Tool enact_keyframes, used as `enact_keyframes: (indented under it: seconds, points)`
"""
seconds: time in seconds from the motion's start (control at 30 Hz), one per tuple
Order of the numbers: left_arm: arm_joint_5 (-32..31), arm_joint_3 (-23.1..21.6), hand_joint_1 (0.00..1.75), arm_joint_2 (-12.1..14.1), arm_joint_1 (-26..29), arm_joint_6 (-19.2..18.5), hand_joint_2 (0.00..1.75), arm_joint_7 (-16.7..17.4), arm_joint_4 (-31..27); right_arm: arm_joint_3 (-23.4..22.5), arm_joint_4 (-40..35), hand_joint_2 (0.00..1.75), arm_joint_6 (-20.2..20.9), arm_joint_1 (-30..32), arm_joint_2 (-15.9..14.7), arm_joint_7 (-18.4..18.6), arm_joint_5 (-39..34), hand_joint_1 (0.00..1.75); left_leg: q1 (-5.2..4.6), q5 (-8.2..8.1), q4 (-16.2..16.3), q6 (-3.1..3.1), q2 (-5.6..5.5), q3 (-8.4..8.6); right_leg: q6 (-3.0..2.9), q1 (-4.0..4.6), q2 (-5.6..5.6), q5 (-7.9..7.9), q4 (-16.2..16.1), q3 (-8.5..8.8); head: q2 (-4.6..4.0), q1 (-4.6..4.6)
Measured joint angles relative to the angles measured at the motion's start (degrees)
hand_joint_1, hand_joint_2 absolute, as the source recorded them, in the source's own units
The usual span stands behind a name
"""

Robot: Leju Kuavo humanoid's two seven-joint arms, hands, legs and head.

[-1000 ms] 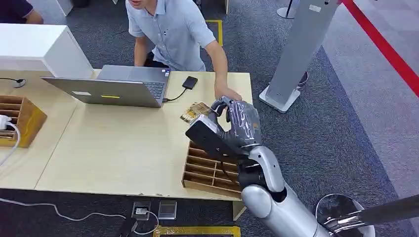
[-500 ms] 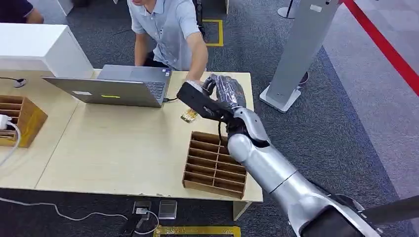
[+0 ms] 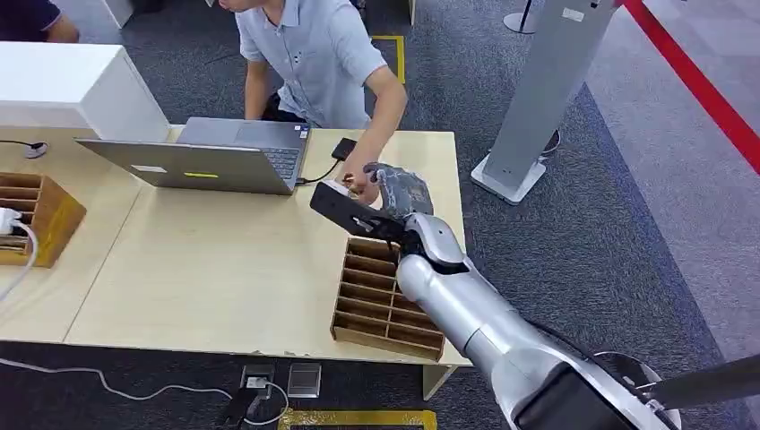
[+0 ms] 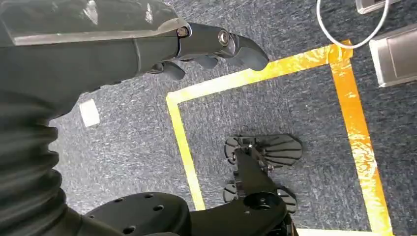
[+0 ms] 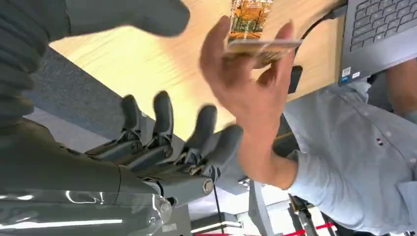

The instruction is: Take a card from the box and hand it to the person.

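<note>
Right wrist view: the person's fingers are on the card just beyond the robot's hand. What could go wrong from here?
1. The person's hand pinches the card right beside the open right hand; pulling that hand back carelessly could knock hand or card.
2. The right arm hangs above the wooden box and near the laptop cable; a low retreat might snag either.

No readable text, brand or number anywhere. Small sticker (image 5: 347, 72) on the laptop (image 5: 378, 34), upper right of the right wrist frame: print too small to read. Orange printed picture on the card (image 5: 250, 22), top centre: no legible words. Tiny red mark (image 5: 379, 142) on the person's shirt (image 5: 364, 172), right side: unreadable.
</note>
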Motion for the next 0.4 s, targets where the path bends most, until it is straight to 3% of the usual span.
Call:
enact_keyframes:
  seconds: [0.4]
  points:
    - [0.81, 0.02, 0.00, 0.00, 0.71, 1.03, 1.75, -0.83, 0.02, -0.90, 0.26, 1.75, -7.17, -2.78, -0.20, -6.69, -7.11, 0.00, 0.00, 0.00, 0.00, 0.00, 0.01, 0.02, -0.01, 0.00, 0.01, 0.01, -0.01, 0.00, 0.00, 0.00]
